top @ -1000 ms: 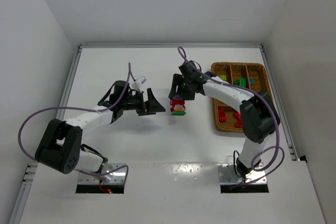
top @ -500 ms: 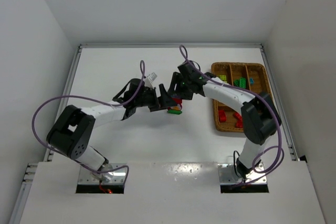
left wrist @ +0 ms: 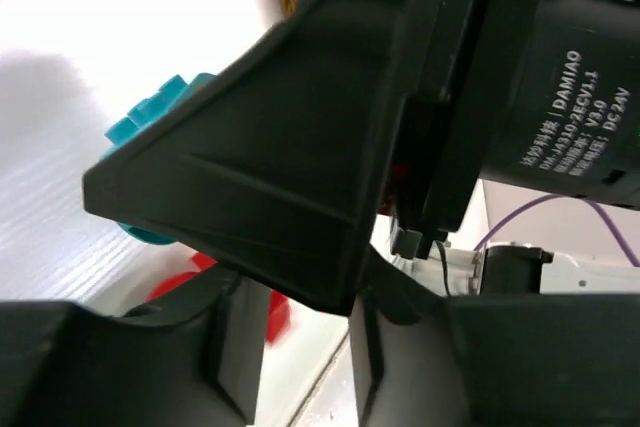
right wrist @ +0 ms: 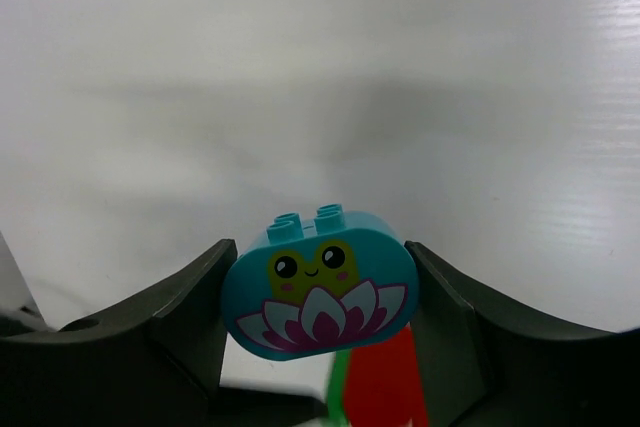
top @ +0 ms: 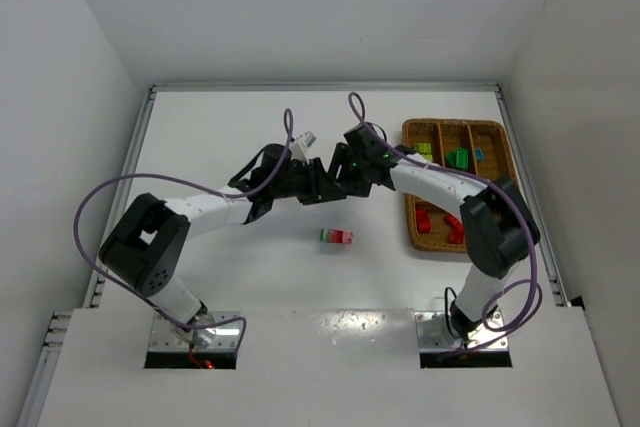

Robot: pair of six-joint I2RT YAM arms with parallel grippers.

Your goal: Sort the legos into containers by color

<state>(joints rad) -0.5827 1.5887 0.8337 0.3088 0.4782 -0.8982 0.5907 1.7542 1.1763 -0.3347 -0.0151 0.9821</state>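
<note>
Stack splits: red-and-green plastic brick pair falls to white counter, six o'clock of both arms; left jaws closing, right jaws grasping teal printed block, now sortable.

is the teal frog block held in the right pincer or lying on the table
Held in the right pincer: its wrist view shows the teal frog block clamped between its two jaws.

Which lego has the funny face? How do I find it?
Look above the middle of the white table. There the right gripper holds a rounded teal block. It has a smiling frog face over petals, while the brick lying on the table nearby is red and green.
</note>
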